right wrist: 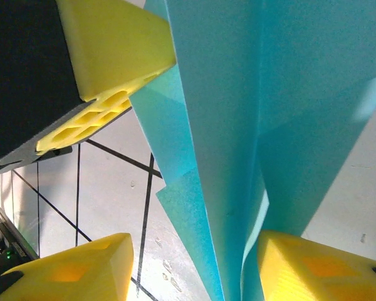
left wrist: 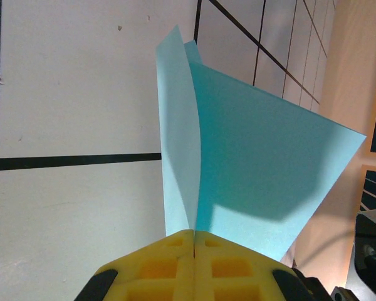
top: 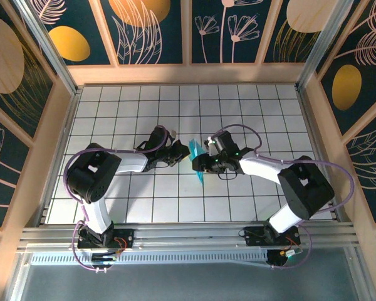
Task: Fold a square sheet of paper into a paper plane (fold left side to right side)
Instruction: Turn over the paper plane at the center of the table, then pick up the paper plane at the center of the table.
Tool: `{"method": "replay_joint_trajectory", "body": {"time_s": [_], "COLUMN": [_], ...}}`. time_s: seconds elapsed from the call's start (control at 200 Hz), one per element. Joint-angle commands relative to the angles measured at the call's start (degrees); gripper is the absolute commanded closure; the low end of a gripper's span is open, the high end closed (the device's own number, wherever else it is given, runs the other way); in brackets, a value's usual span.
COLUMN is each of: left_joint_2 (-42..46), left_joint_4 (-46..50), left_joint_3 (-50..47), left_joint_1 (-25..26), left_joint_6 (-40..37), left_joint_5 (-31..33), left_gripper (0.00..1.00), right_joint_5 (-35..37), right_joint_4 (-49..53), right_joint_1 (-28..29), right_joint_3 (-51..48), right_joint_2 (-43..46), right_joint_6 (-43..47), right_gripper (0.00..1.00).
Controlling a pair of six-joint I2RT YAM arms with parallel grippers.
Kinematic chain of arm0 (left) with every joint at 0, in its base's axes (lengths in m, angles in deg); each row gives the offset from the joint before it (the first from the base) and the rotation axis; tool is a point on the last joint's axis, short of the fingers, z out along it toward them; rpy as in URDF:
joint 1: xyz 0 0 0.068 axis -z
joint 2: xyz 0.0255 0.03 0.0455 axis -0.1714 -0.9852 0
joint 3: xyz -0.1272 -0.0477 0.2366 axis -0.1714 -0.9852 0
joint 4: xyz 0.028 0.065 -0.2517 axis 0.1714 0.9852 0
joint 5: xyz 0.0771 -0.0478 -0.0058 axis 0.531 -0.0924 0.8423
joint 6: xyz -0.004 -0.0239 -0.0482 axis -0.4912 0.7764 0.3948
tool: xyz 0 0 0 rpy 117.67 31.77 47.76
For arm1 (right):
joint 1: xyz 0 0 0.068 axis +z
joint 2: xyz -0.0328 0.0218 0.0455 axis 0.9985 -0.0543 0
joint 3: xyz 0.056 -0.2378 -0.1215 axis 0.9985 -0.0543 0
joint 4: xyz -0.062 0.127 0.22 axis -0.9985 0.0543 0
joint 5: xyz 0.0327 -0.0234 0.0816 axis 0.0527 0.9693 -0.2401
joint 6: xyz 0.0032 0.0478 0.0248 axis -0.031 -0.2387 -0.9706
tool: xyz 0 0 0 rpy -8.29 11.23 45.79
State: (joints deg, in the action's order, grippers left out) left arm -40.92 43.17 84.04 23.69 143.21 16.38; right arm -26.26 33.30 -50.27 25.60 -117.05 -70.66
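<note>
At the centre of the top external view, above the gridded tabletop (top: 238, 106), the two arms are meeting over the paper plane (top: 195, 149), which is hanging clear of the surface between them.

**Step in hand.** Judging by the layered, tapering cyan folds in the right wrist view, the folding is well advanced. The work appears to be at a hand-over or re-grip between creases, not at an early fold.

**Left claw** (left wrist: 193, 241). Its yellow pads are pressing fully together at the bottom of the left wrist frame and are pinching one edge of the paper plane (left wrist: 250, 157). The two flaps are splaying upward from the pinch toward the upper right.

**Right claw** (right wrist: 194, 251). Its jaws are standing roughly half open, one pad at the lower left and one at the lower right. The paper plane (right wrist: 238, 125) is passing through the gap and lying against or just beside the right-hand pad. This claw is not clamping anything.

**Next move.** The right claw is likely needing to close on the spine or withdraw. Only one claw is supporting the limp paper, so slow motion is advisable.
</note>
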Motion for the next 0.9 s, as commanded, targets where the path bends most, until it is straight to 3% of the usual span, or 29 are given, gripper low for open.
{"method": "replay_joint_trajectory", "body": {"time_s": [0.0,0.38,0.896], "left_joint_2": [-0.70,-1.23,-2.62], "left_joint_4": [-0.26,0.60,1.59], "left_joint_3": [0.30,0.95,1.33], "left_joint_1": [0.45,0.45,0.43], "left_joint_6": [1.21,0.77,0.19], "left_joint_5": [0.13,0.03,0.29], "left_gripper": [0.96,0.96,0.96], "right_joint_5": [1.49,5.08,11.80], "right_joint_4": [0.98,4.00,8.99], "right_joint_1": [0.56,1.72,3.09], "right_joint_3": [2.16,4.42,6.99], "right_joint_2": [-0.87,-4.05,-6.07], "right_joint_6": [0.27,1.32,2.74], "right_gripper": [0.46,0.49,0.74]}}
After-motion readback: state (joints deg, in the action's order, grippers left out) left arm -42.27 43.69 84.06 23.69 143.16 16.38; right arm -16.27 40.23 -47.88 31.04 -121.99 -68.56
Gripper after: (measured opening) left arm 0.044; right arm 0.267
